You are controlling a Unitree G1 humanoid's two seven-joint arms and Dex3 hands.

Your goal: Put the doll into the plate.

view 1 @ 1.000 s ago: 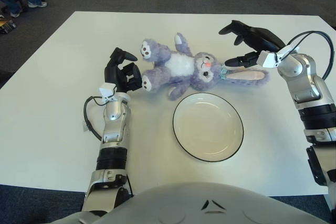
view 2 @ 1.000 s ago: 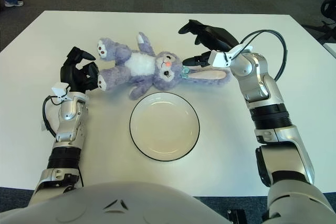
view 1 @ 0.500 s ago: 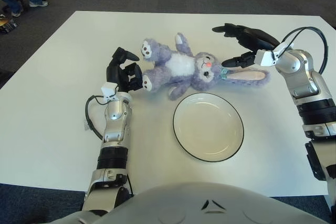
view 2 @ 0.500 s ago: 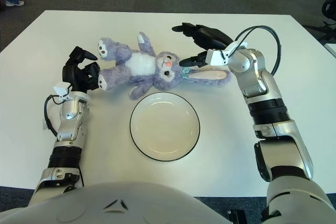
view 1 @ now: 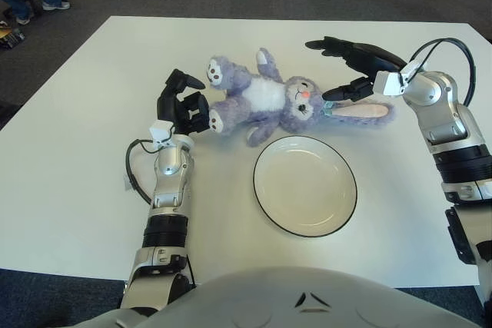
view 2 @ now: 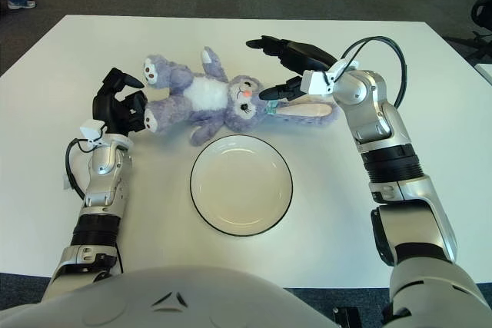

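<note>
Right hand (fingers spread) hovers over doll.

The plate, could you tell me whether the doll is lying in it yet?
No, the plate holds nothing, and the doll lies on the table beyond its far rim.

Lavender plush doll with white belly and pink inner ears, white plate with black rim, white table, black-fingered hands
</note>
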